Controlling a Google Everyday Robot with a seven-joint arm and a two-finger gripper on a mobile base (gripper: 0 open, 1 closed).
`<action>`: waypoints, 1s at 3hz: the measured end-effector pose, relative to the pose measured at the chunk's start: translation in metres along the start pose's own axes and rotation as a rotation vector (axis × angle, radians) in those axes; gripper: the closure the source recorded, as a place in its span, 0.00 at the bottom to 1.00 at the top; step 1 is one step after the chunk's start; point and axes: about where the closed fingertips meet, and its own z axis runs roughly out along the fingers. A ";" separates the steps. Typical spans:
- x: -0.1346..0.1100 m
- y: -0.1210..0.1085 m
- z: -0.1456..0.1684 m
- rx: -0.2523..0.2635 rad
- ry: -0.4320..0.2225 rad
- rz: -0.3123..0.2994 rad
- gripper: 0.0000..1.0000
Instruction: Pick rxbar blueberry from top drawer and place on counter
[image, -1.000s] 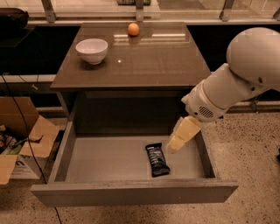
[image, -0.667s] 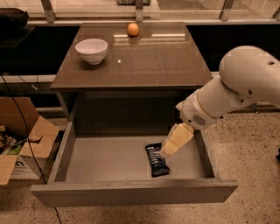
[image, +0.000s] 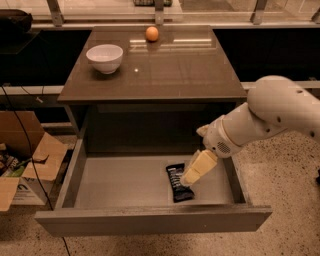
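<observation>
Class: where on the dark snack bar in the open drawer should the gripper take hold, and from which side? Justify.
I'd grip the rxbar blueberry across its narrow width, near mid-length, coming straight down from above: it lies flat on the top drawer floor, with both long edges exposed. The gripper hangs just over it.

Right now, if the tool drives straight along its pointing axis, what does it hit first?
Likely the rxbar blueberry: the tool, inside the top drawer, points down-left at it; depth unclear.
</observation>
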 end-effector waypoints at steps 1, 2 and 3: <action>0.005 -0.002 0.019 -0.015 -0.024 0.018 0.00; 0.009 -0.004 0.041 -0.022 -0.074 0.015 0.00; 0.016 -0.009 0.066 -0.005 -0.113 0.007 0.00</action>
